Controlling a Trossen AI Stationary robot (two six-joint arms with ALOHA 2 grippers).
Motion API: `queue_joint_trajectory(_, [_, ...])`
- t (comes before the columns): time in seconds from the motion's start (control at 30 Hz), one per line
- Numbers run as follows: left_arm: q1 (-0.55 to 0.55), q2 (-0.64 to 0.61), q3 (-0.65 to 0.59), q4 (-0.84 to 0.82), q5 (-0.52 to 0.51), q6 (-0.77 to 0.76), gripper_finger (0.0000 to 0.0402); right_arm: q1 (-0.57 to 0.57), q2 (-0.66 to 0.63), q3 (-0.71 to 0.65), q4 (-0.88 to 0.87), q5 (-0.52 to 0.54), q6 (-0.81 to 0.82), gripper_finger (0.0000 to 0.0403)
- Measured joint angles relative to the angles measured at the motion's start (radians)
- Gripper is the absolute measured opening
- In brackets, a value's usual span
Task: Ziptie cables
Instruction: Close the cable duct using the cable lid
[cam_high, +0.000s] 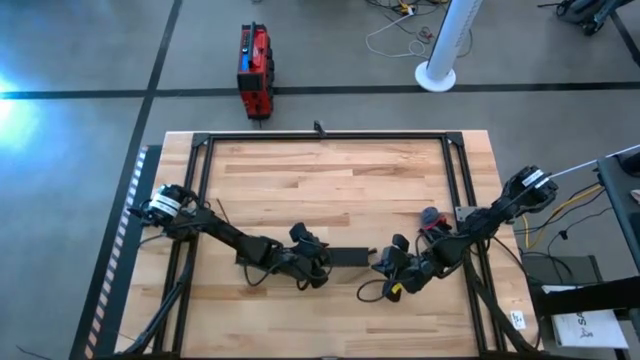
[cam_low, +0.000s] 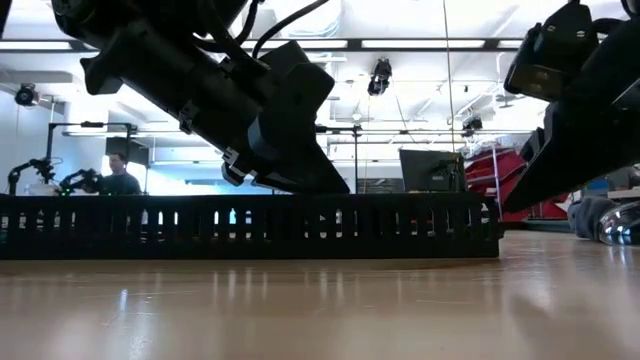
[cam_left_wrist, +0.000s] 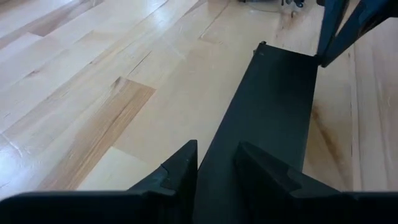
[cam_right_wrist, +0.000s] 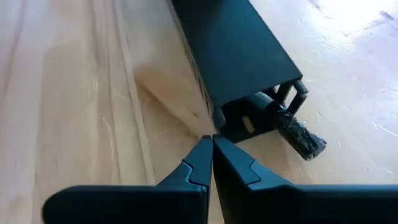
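Gripping the black slotted bar (cam_left_wrist: 267, 118) near its middle, the left gripper (cam_left_wrist: 214, 171) is facing the closed, empty right gripper (cam_right_wrist: 211, 163) at one end of the bar.

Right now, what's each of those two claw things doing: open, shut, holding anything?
Left gripper: jaws astride one wall of the black slotted bar; whether they grip it cannot be told.
Right gripper: shut, empty, near the bar's open end.

The tabletop (cam_high: 330, 185) is pale butcher-block wood with darker planks mixed in (a black frame (cam_high: 320, 137) runs around its edges). Near its middle lies a long black slotted bar (cam_high: 345, 256), flat on the wood. Just right of that bar rests a small dark-and-red tangle (cam_high: 430, 218).
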Motion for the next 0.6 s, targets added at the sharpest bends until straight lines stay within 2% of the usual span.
queue_joint_trajectory(0.17, [0.000,0.001,-0.001,0.018,0.000,0.000,0.0101,-0.001,0.016,0.000,0.026,0.057,-0.035,0.0000])
queue_joint_trajectory(0.6, [-0.001,0.002,-0.002,0.034,0.000,0.047,0.0098,-0.007,0.055,0.000,0.056,0.094,-0.043,0.0000])
